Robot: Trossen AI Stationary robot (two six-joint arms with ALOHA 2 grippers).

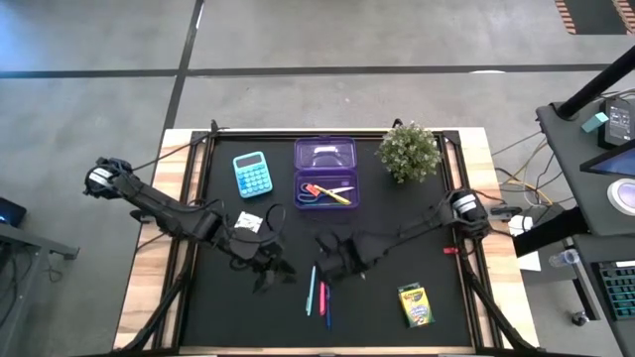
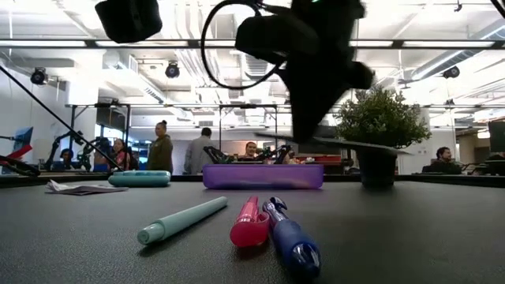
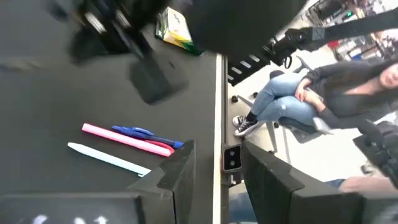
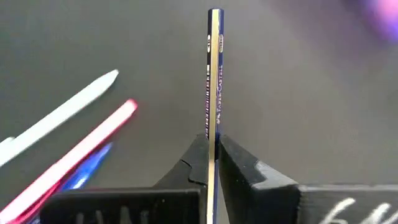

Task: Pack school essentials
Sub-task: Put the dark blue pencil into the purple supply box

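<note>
Two arms hang over the black worktop [image 1: 397, 327]: the right gripper [image 4: 212, 155], jaws clamped on a pencil [image 4: 214, 81] pointing straight out from them, beside the left gripper [image 1: 270, 266], jaws apart, above three pens [image 1: 319, 295].

The pencil [image 4: 214, 87] runs off the right wrist view's lower edge between the fingers [image 4: 239, 165]; the purple case [image 4: 382, 12] there is a blur.
</note>
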